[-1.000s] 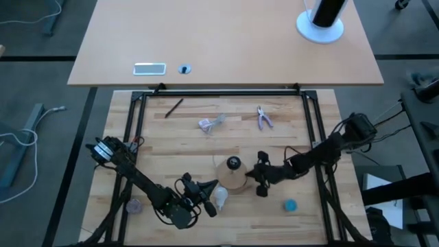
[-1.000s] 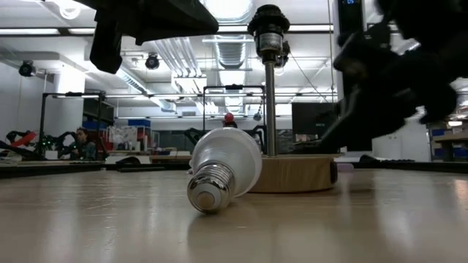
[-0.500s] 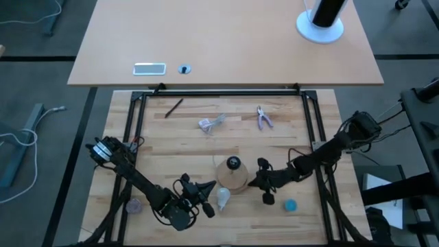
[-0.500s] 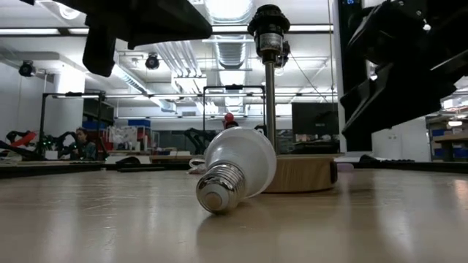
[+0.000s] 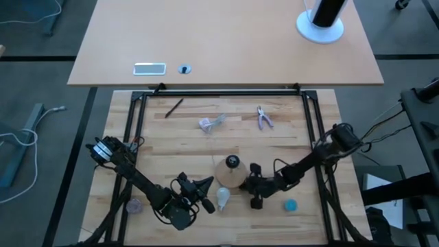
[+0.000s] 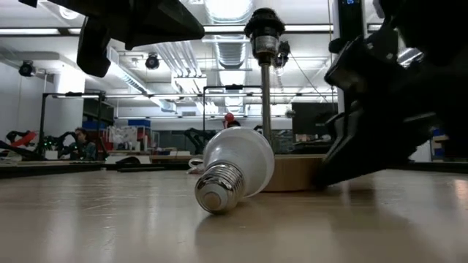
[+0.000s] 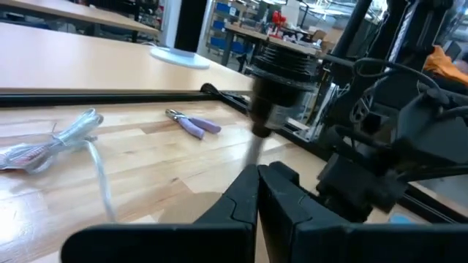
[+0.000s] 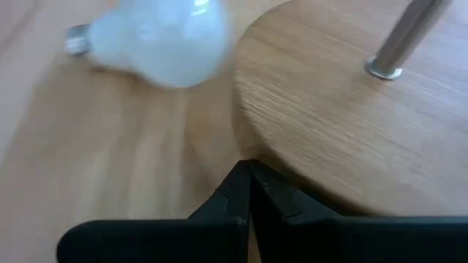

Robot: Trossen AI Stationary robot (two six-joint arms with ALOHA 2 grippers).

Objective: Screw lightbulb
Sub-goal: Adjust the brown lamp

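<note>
Your lightbulb (image 5: pixel 222 197) lies on its side on table (image 5: pixel 288 137), touching wooden disc (image 5: pixel 231 177), screw base toward front edge. No legible writing or brand on it. Left gripper (image 5: pixel 206 184) well above table, left of bulb, fingers pressed together, empty. Right gripper (image 5: pixel 251 180) at disc's edge, fingers closed, empty.

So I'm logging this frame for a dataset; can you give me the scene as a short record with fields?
lightbulb: lying on its side on the table, screw base toward the low camera, not held
lamp base: round wooden disc with an upright socket, just behind the bulb
left gripper: fingers shut, well above the table, left of the bulb, holding nothing
right gripper: fingers shut, at the disc's edge
pliers: far side of the table
plastic wrapper: far side, left of the pliers
</note>
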